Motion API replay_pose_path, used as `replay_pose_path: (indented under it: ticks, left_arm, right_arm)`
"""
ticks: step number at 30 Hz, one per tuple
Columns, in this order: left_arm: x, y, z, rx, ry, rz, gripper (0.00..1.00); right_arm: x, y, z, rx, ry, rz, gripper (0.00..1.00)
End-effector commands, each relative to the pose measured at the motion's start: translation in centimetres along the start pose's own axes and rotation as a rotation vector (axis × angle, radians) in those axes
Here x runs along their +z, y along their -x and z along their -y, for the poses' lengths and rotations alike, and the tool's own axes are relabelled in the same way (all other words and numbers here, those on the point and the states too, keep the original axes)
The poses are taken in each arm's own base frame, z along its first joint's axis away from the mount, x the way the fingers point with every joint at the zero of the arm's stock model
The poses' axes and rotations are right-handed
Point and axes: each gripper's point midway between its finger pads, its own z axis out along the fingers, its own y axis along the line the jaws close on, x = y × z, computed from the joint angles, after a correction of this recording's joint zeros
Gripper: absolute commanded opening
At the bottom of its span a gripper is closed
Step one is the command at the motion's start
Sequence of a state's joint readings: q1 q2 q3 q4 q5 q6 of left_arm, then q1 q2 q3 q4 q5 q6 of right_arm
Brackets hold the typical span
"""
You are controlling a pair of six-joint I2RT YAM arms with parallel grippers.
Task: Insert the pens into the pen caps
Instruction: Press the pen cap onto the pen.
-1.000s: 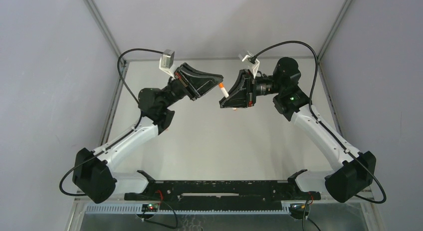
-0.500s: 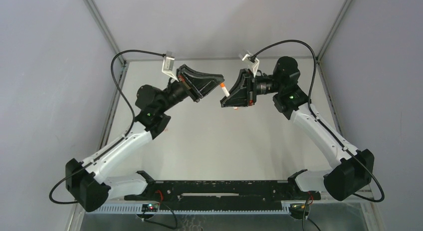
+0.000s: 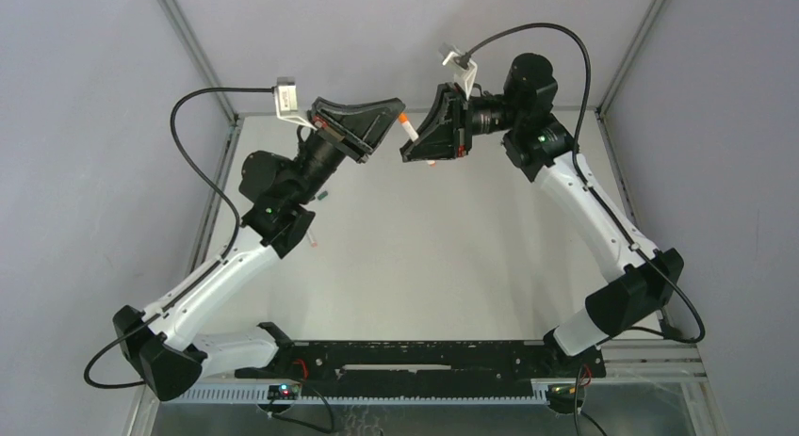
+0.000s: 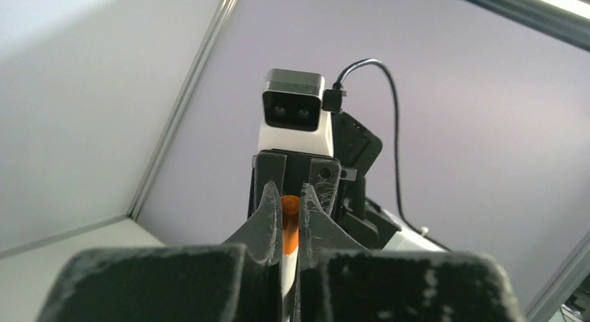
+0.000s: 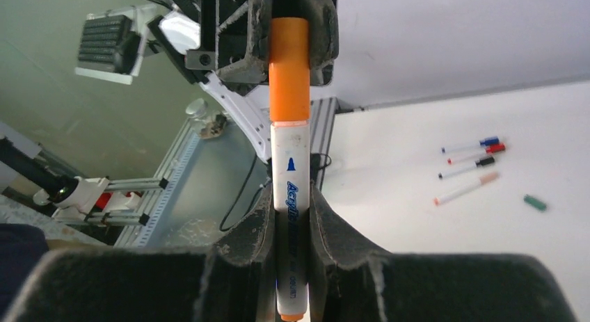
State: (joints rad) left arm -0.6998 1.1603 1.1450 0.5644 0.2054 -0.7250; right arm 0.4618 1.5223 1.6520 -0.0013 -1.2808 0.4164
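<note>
Looking through the right wrist camera, you see the right gripper (image 5: pixel 291 211) clenched on the white barrel of the orange marker pen (image 5: pixel 290 176). The pen lies crosswise between its fingers with the printed label facing the lens. Gripping at mid-barrel leaves the working end standing clear of the fingers. That is where the orange cap (image 5: pixel 289 71) sits, butted against the barrel with no gap that you can make out. I judge this pen capped, or very nearly so.

The left gripper (image 4: pixel 290 218) faces it head-on, jaws drawn tight together, tips right at the cap. They pinch the cap, as you can tell from either wrist view.

From overhead, both arms are raised well above the table (image 3: pixel 424 257), with the two grippers nose to nose toward its far side. Working in the air gives both grippers room around the pen, with nothing below to snag.

Down on the table, four more pens (image 5: pixel 466 170) lie side by side, with blue, red, black and pinkish ends. A green cap (image 5: pixel 534 203) lies on its own near the group. That loose cap suggests the job is only partly done. Once you trust this joint, the orange pen wants setting down beside the others.
</note>
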Motion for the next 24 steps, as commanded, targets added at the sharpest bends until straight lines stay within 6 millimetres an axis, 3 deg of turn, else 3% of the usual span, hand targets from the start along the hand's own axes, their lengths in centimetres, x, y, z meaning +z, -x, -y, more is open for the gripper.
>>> replay_pose_path:
  ticks: [1,6,9,11,13,18,24]
  left_arm:
    - [-3.4,-12.2,2.3,-0.252,-0.153,-0.514,0.00]
    - [-5.4,-13.6,4.4,-0.283,-0.319,-0.647,0.00]
    - [-6.8,-15.6,2.4,-0.216,-0.250,-0.748,0.00]
    - [-7.7,-17.3,-0.6,-0.143,-0.099,-0.841,0.00]
    - [-7.4,-17.4,-2.1,-0.121,-0.010,-0.848,0.00]
    - [-4.0,-17.3,1.1,-0.205,-0.138,-0.746,0.00]
    - [-3.5,-17.2,1.4,-0.233,-0.140,-0.739,0.00]
  right_arm:
    - [0.0,9.1,-1.0,-0.150,-0.041,0.236,0.00]
    - [-0.9,11.3,-4.6,-0.160,0.057,0.274,0.00]
    - [-1.2,11.8,-6.1,-0.200,0.062,0.271,0.00]
    - [-1.2,11.8,-5.4,-0.199,0.010,0.264,0.00]
    - [-1.2,11.8,-4.1,-0.205,-0.057,0.272,0.00]
    - [-0.2,12.0,-2.4,-0.254,-0.143,0.264,0.00]
    - [0.7,13.2,-0.8,-0.239,-0.175,0.288,0.00]
